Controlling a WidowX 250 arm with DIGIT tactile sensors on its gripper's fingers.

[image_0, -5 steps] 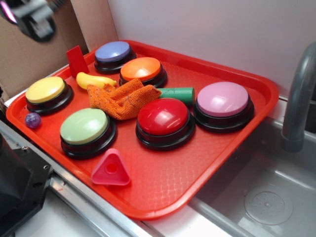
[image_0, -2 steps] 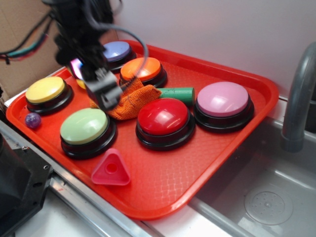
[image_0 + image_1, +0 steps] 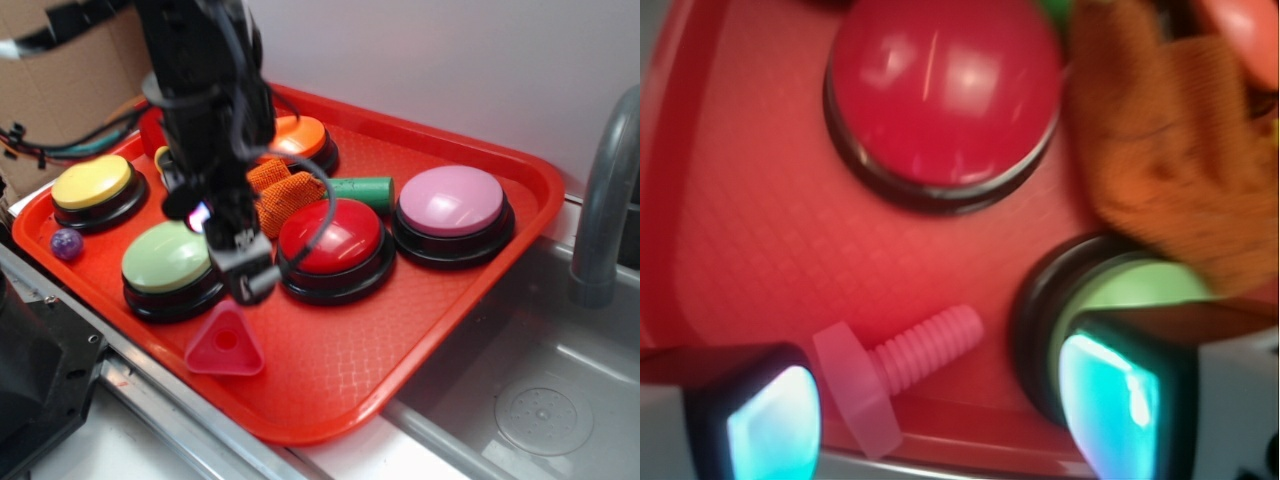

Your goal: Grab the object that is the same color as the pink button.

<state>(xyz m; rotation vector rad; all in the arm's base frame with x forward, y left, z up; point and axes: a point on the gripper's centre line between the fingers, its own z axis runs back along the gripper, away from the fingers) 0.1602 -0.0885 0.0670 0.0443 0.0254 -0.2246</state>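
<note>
gripper hangs over the near tray, just above the pink bolt

in the exterior view the black arm reaches down from the far left, and the gripper (image 3: pixel 250 280) hangs between the green button (image 3: pixel 172 260) and the red button (image 3: pixel 331 238), just above and beyond the object (image 3: pixel 225 341). the object, a small hot-pink bolt with a triangular head, lies on its side on the red tray (image 3: pixel 440 300) near its near edge, apart from the buttons. the wrist view shows the two fingers (image 3: pixel 760 415) set wide apart with nothing between them, so the claw is spread and holds nothing.

the pink button (image 3: pixel 452 203) sits toward the right of the tray, just beside the red button and touching neither the arm nor the bolt. a green cylinder (image 3: pixel 362 189) lies behind the red button. an orange cloth (image 3: pixel 285 195) is bunched at mid-tray, partly hidden by the arm. a yellow button (image 3: pixel 92 184) stands at the left, with a small purple ball (image 3: pixel 66 243) near it. an orange button (image 3: pixel 305 135) peeks out at the far side.

in the wrist view the pink bolt shows at the tray's edge between the fingers; it is blurred.
</note>
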